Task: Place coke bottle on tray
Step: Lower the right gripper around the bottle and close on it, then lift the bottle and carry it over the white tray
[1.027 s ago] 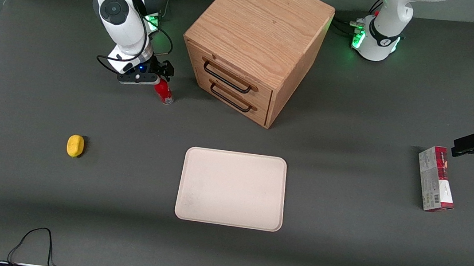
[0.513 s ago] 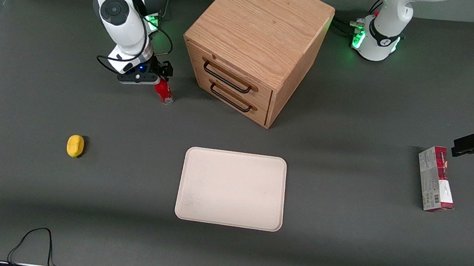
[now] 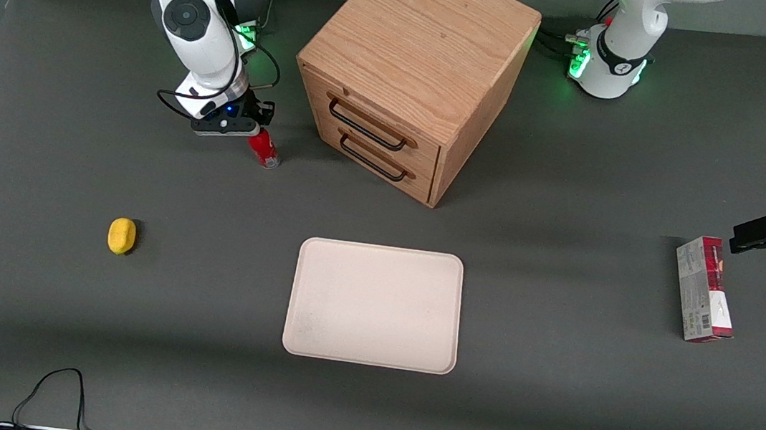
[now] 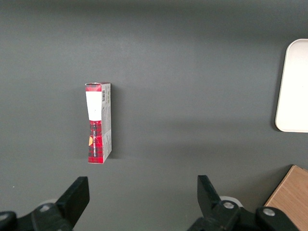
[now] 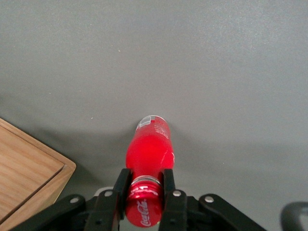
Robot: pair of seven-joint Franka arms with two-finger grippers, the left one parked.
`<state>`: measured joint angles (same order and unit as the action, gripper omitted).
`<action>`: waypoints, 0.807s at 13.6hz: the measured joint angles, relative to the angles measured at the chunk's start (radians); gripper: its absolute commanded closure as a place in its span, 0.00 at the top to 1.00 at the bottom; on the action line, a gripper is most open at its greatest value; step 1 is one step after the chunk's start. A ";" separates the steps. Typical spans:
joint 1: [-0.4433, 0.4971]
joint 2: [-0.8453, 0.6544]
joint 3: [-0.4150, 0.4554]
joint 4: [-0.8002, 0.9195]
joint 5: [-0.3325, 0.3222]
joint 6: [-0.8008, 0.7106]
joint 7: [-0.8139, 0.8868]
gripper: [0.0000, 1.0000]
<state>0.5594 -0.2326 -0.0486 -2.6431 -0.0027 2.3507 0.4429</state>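
At the upper left of the front frame, the gripper [image 3: 257,130] clenched the coke bottle [image 3: 264,148] by its neck, well apart from the tray [image 3: 374,305].

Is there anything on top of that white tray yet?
No, nothing lies on the tray; its whole surface shows. The coke bottle stands on the table beside the wooden cabinet, with the gripper closed around its neck.
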 measured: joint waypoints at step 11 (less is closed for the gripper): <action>0.000 -0.075 -0.038 0.613 0.000 -0.682 0.000 0.22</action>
<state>0.5593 -0.3073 -0.0870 -2.0299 -0.0027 1.6688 0.4428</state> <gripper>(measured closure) 0.683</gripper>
